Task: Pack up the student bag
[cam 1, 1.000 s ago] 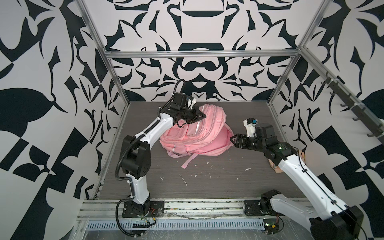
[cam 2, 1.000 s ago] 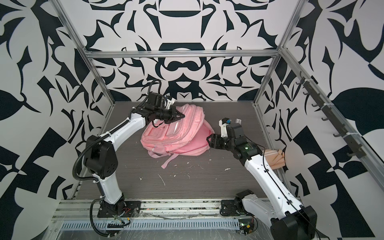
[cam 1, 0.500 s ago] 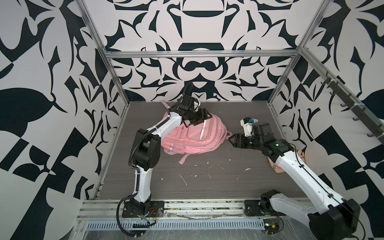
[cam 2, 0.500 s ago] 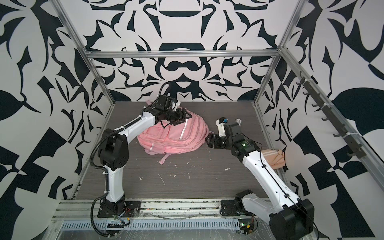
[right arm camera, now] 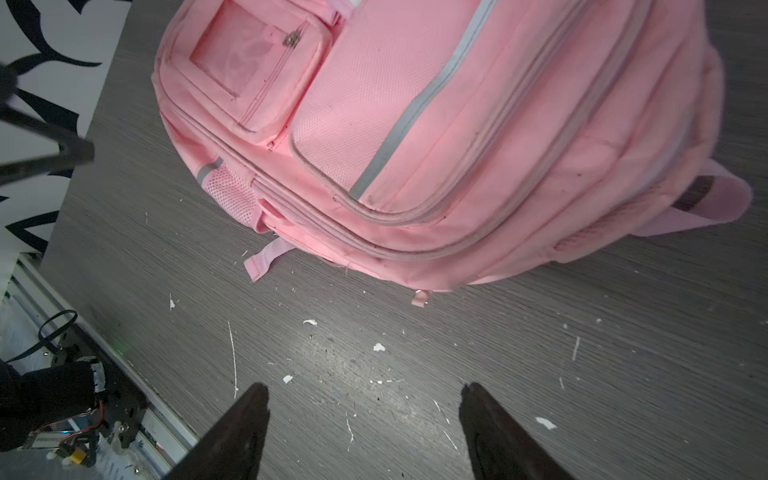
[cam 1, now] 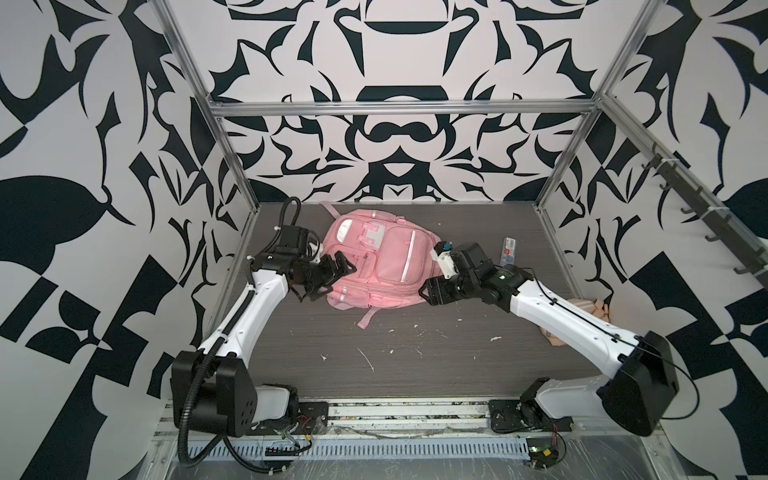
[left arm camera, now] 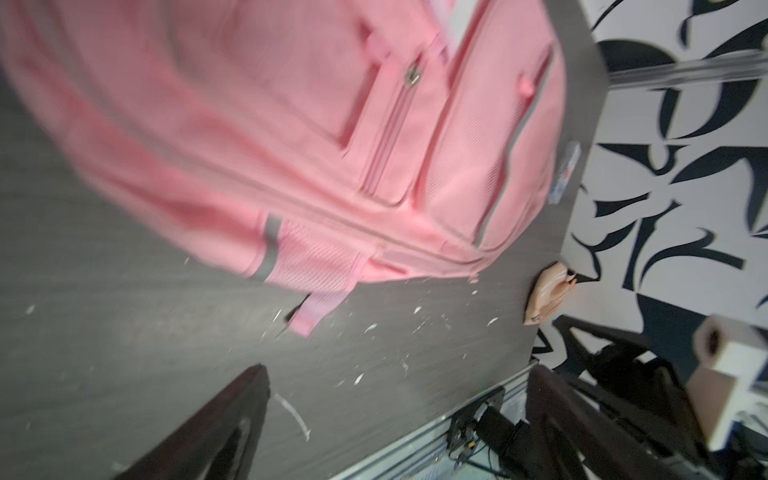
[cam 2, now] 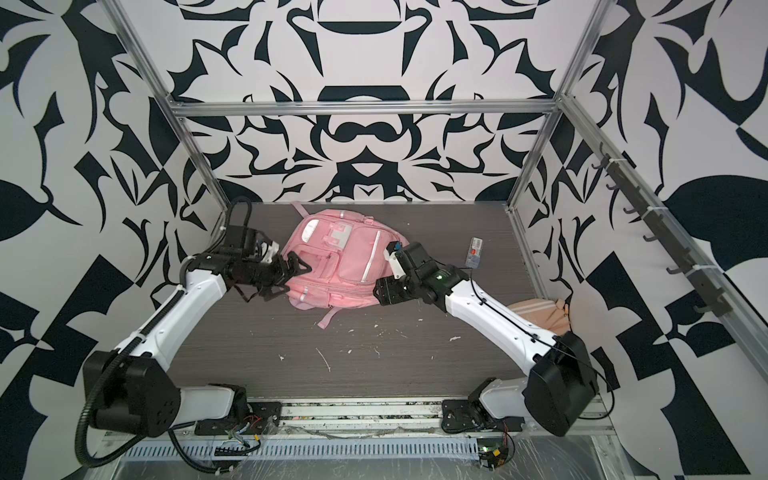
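The grey wood-grain table (cam 1: 415, 365) carries the student bag (cam 1: 382, 262), lying flat with its pockets up in the far middle and a strap end trailing toward the near side. The left gripper (cam 1: 332, 278) hangs at the bag's left edge, its claw released and holding nothing. The right gripper (cam 1: 432, 291) sits just beside the bag's near right corner, jaws likewise spread over bare table. A beige pouch (cam 2: 536, 313) lies against the right wall, a small packet (cam 1: 509, 251) at the far right, and white scraps (cam 1: 365, 359) dot the near middle.
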Motion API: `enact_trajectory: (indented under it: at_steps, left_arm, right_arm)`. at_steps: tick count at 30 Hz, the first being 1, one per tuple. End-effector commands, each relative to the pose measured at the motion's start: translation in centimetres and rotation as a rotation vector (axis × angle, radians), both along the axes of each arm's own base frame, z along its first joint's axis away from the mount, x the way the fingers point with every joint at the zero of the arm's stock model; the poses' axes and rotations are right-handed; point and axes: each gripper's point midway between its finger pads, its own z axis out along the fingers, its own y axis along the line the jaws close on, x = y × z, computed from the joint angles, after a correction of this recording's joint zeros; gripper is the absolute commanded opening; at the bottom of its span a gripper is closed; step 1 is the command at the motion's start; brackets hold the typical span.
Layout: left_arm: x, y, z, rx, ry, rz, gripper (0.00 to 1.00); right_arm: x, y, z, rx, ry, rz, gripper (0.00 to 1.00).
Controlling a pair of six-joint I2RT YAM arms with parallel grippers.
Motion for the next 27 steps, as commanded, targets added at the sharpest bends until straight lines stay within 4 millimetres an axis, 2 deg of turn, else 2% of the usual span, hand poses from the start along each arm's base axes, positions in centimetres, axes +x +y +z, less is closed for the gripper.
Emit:
enact_trajectory:
  at_steps: [1, 5, 10, 12, 15, 17, 19, 23, 25, 27]
  left_arm:
    - [-3.0, 0.4, -3.5, 0.004, 0.129, 0.023, 0.99]
    - [-1.3, -0.7, -6.1, -0.106, 0.114, 0.112, 0.99]
    - [2.6, -1.7, -8.2, -0.176, 0.09, 0.181, 0.99]
    - [3.5, -1.8, -8.6, -0.189, 0.08, 0.192, 1.0]
    - [3.8, -1.8, -9.4, -0.168, 0.095, 0.19, 0.94]
    - [3.9, -1.5, -10.4, -0.152, 0.107, 0.212, 0.86]
    - [4.3, -1.4, -11.3, -0.159, 0.113, 0.247, 0.75]
    - [5.6, -2.1, -11.8, -0.199, 0.106, 0.281, 0.54]
    - [6.0, -2.4, -11.7, -0.194, 0.099, 0.276, 0.34]
    - [6.2, -2.6, -11.4, -0.198, 0.091, 0.271, 0.21]
  right_arm:
    - [1.4, 1.8, 2.4, 0.067, -0.054, 0.006, 0.77]
    - [1.6, 2.4, 2.2, 0.067, -0.047, 0.016, 0.77]
    - [1.5, 2.3, 2.3, 0.071, -0.047, 0.012, 0.77]
    - [1.4, 2.1, 2.3, 0.071, -0.047, 0.007, 0.77]
    - [1.2, 1.6, 2.1, 0.065, -0.054, -0.012, 0.77]
    - [1.1, 1.3, 2.1, 0.065, -0.056, -0.021, 0.77]
    - [1.0, 1.2, 2.0, 0.065, -0.056, -0.026, 0.77]
    - [1.0, 1.2, 1.9, 0.069, -0.056, -0.03, 0.77]
    - [1.1, 1.4, 1.9, 0.072, -0.055, -0.026, 0.77]
    - [1.2, 1.6, 1.9, 0.074, -0.053, -0.022, 0.77]
